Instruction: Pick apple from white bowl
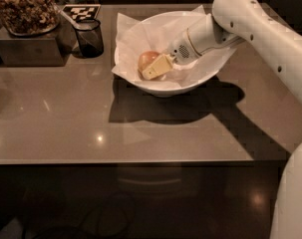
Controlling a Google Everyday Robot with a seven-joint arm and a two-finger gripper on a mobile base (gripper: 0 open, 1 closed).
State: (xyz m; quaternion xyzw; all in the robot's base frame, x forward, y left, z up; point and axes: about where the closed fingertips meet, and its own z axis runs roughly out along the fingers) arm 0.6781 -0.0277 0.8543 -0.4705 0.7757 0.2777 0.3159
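Observation:
The apple (148, 58), reddish-orange and small, lies at the left inside of the white bowl (166, 87), which is lined with crumpled white paper (140, 30). My gripper (150, 67) reaches into the bowl from the right, at the end of the white arm (250, 21). Its cream near finger (159, 67) lies across the front of the apple and hides the fruit's lower part. The far finger is hidden behind the apple. The gripper is still closing around the apple, which rests on the paper.
A small dark glass cup (89, 38) stands left of the bowl. Behind it lies a black-and-white marker tag (81, 11). A bowl of brown snacks (23, 6) sits on a dark box (26, 48) at the far left. The table's front edge (120, 161) runs across the middle.

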